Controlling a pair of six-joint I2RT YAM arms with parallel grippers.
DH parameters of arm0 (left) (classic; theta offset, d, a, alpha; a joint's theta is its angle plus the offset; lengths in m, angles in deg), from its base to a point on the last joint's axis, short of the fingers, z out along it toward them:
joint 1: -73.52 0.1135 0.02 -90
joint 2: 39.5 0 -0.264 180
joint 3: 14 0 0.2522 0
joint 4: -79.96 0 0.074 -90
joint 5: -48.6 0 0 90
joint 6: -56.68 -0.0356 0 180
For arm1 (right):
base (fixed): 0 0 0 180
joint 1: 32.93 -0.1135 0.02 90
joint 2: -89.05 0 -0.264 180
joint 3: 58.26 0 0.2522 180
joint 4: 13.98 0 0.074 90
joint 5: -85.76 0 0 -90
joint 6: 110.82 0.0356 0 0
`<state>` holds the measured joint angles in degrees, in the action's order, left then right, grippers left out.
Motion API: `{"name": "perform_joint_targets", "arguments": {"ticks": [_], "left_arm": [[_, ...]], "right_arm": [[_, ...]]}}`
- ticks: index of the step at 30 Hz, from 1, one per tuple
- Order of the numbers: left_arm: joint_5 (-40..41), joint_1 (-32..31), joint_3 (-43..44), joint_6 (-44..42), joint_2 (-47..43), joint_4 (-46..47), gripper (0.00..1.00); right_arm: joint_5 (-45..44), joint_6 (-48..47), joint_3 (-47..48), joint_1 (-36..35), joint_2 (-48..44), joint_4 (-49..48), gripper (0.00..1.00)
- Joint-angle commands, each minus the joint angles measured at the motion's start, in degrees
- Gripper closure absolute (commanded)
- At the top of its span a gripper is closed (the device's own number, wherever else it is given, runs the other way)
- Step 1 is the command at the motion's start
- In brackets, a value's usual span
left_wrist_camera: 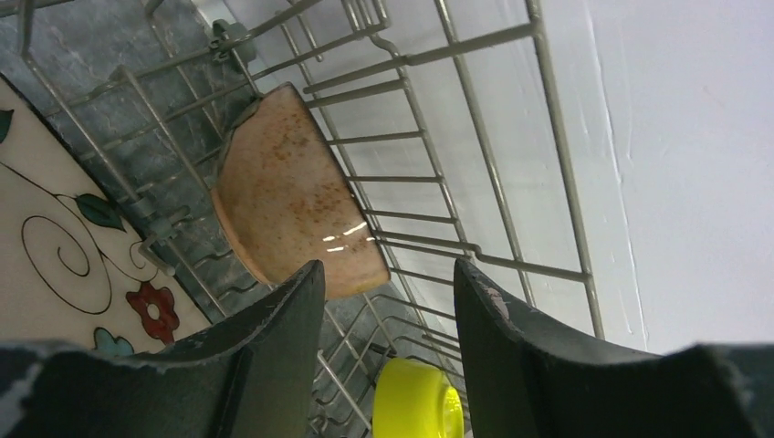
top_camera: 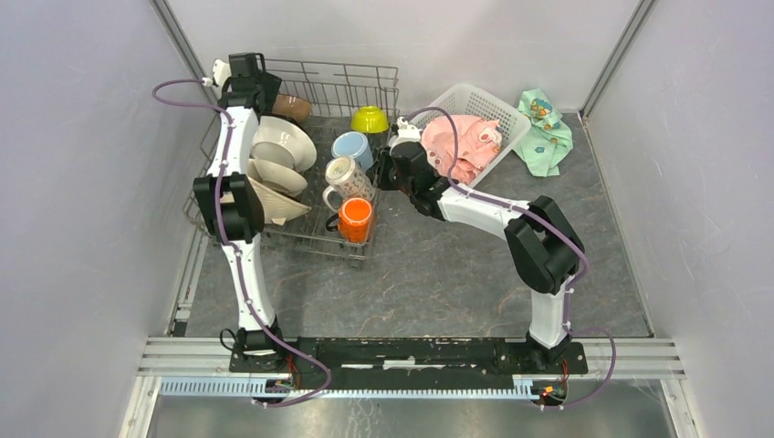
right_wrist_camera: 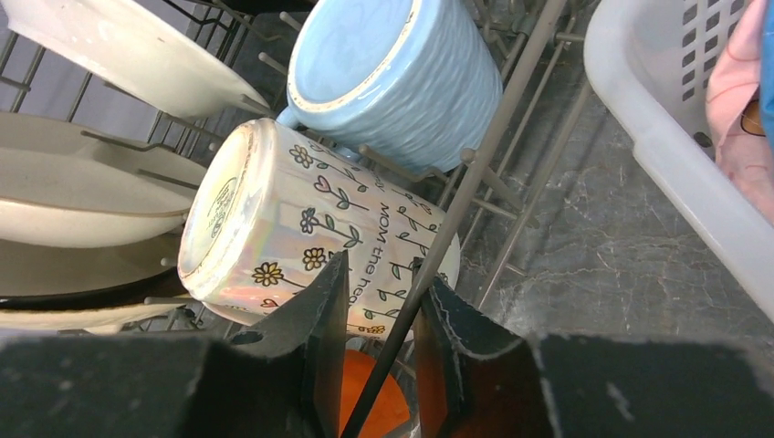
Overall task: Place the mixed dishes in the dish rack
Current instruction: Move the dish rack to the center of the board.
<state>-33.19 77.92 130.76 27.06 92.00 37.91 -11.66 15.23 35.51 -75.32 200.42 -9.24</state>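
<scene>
The dish rack (top_camera: 347, 91) holds white plates (top_camera: 285, 146), a tan bowl (top_camera: 292, 108), a lime-green bowl (top_camera: 370, 119), a light-blue mug (top_camera: 351, 146), a white patterned mug (top_camera: 347, 178) and an orange mug (top_camera: 355, 219). My left gripper (top_camera: 266, 94) hovers at the rack's back left corner. It is open and empty (left_wrist_camera: 388, 292), with the tan bowl (left_wrist_camera: 292, 201) just beyond its left finger. My right gripper (top_camera: 383, 172) is at the rack's right wall, open (right_wrist_camera: 388, 306). A rack wire (right_wrist_camera: 511, 109) runs between its fingers, and the patterned mug (right_wrist_camera: 301, 219) lies just ahead.
A white lattice basket (top_camera: 475, 105) holding a pink cloth (top_camera: 461, 146) stands right of the rack. A mint-green cloth (top_camera: 546, 132) lies at the back right. A flower-patterned plate (left_wrist_camera: 55, 246) leans by the left gripper. Enclosure walls stand close on the left and at the back.
</scene>
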Motion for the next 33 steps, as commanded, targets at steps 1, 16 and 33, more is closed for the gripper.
{"name": "perform_joint_targets", "arguments": {"ticks": [1, 16, 33], "left_arm": [[-1.69, 0.18, 3.5, 3.15, -0.38, 1.22, 0.4], [-3.79, -1.48, 3.08, -0.05, 3.49, 0.56, 0.39], [11.64, -5.3, 5.59, -7.92, 5.18, -10.34, 0.4]], "right_arm": [[22.3, -14.86, -5.37, -7.88, -6.38, 0.35, 1.0], [24.97, -19.79, -7.17, -8.9, -7.8, -0.91, 1.0], [19.23, -20.36, -0.53, -8.9, -6.69, 4.21, 0.96]]}}
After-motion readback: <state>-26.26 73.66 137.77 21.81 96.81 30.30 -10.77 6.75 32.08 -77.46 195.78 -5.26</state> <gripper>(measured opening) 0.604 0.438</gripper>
